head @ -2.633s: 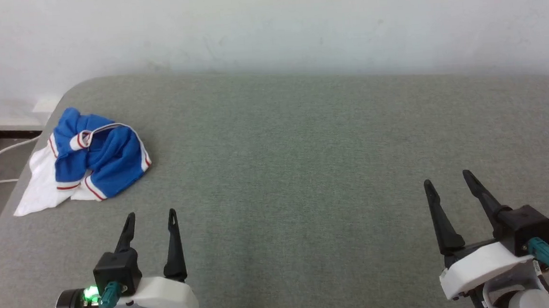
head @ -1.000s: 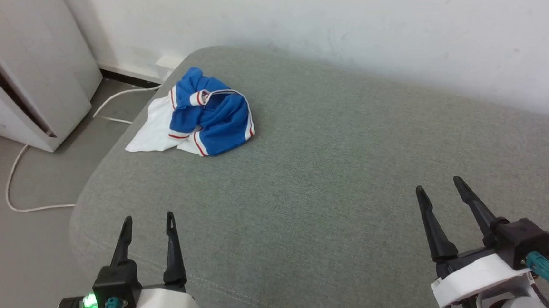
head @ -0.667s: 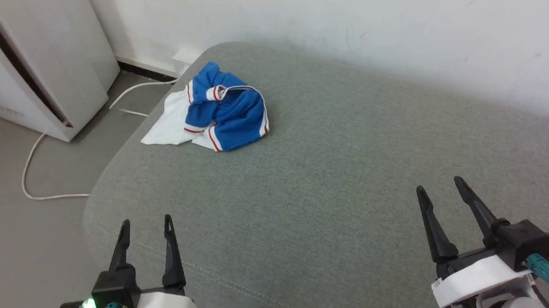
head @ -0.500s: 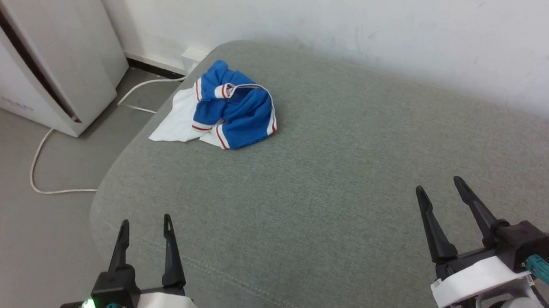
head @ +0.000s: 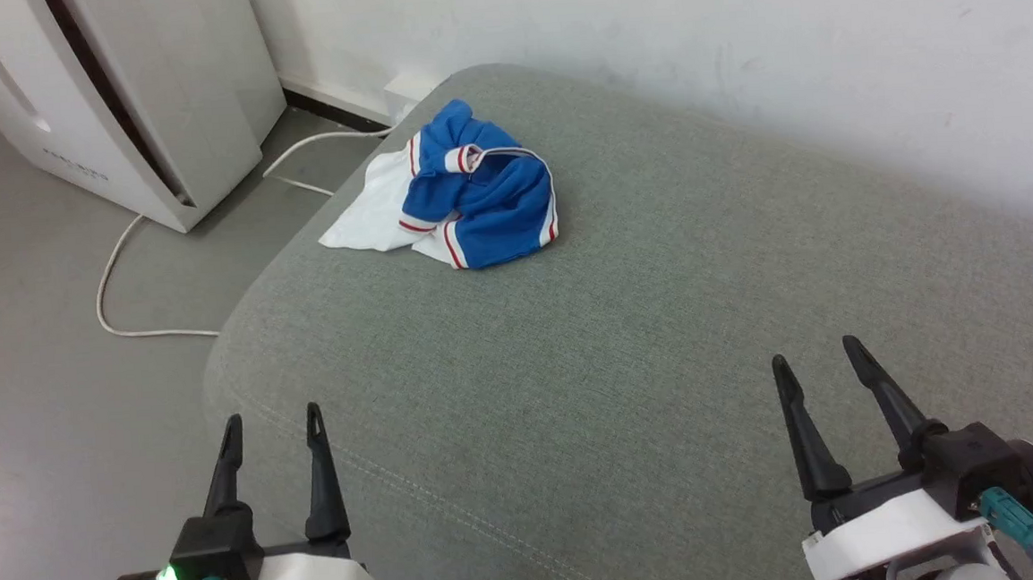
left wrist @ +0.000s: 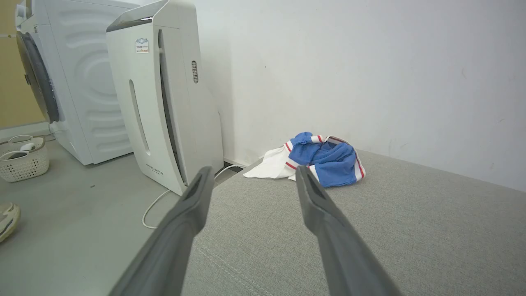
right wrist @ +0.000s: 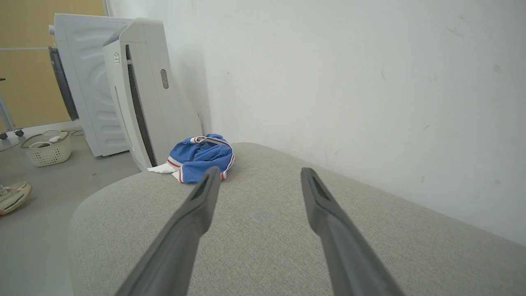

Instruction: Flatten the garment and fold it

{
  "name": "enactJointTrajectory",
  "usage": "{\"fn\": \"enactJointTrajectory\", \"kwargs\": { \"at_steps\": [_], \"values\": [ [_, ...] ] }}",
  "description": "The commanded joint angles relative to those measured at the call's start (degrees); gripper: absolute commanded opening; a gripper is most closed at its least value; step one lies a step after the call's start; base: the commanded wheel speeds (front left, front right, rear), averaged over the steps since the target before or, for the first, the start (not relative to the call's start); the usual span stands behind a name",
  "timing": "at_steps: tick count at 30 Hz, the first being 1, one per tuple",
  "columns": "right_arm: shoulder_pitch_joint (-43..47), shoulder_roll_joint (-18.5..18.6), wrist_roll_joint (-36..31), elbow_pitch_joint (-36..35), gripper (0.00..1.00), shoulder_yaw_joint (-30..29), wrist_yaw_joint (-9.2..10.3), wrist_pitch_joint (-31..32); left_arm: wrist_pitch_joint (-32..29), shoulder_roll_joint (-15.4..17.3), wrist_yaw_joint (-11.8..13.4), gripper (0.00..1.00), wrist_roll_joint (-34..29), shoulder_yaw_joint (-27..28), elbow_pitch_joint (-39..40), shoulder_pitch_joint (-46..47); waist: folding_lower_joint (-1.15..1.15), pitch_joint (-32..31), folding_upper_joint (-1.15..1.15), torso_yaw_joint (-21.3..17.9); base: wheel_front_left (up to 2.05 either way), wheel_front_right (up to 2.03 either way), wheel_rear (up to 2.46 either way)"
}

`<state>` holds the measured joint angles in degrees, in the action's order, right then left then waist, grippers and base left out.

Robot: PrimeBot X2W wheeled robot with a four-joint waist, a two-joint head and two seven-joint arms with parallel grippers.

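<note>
The white appliance (left wrist: 176,102) carries small lettering, too blurred to read.

The room is being lit brightly and evenly by soft light. A faint grey shadow is being thrown on the wall (left wrist: 234,107) beside the white machine (left wrist: 164,102). In both wrist views, straight lines are being bent near the edges. There the fingers (left wrist: 328,230) of the left pincer (left wrist: 253,172) and the fingers (right wrist: 333,230) of the right pincer (right wrist: 258,170) are being shown blurred and pale. The head view is being shown a little soft and grainy. A small green light (head: 169,579) is being seen glowing behind the left pincer.
</note>
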<state>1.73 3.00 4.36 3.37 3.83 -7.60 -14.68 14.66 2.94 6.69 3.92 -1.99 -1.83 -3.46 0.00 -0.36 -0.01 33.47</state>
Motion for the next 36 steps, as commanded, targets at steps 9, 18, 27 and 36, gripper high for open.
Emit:
{"fn": "enactJointTrajectory", "kwargs": {
  "at_steps": [9, 18, 27, 36],
  "values": [
    [0.5, -0.1, -0.7, 0.3, 1.0, 0.6, 0.11, -0.3, 0.3, -0.1, 0.8, 1.0, 0.3, -0.3, -0.2, -0.6, 0.0, 0.2, 0.01, -0.2, 0.0, 0.0, 0.0],
    [0.2, 0.0, -2.3, 0.0, 1.0, 1.5, 0.11, -0.3, 0.3, 0.6, -1.1, 1.0, 1.5, -0.1, -2.3, 1.4, 0.0, 3.0, 0.01, -2.1, 0.0, 0.0, 0.0],
    [-4.8, 4.2, -5.2, -3.2, 1.0, 5.8, 0.11, -0.3, -3.8, 5.6, -4.1, 1.0, 1.9, 0.7, -9.0, 16.3, 0.0, 15.6, 0.01, -9.7, 0.0, 0.0, 0.0],
    [-9.8, 7.3, -4.5, -10.8, 1.0, 5.1, 0.11, 1.2, -16.6, 13.2, -9.6, 1.0, 3.7, 1.0, -18.3, 35.8, 0.0, 26.9, 0.01, -16.3, 0.0, 0.0, 0.0]
  ]
}}
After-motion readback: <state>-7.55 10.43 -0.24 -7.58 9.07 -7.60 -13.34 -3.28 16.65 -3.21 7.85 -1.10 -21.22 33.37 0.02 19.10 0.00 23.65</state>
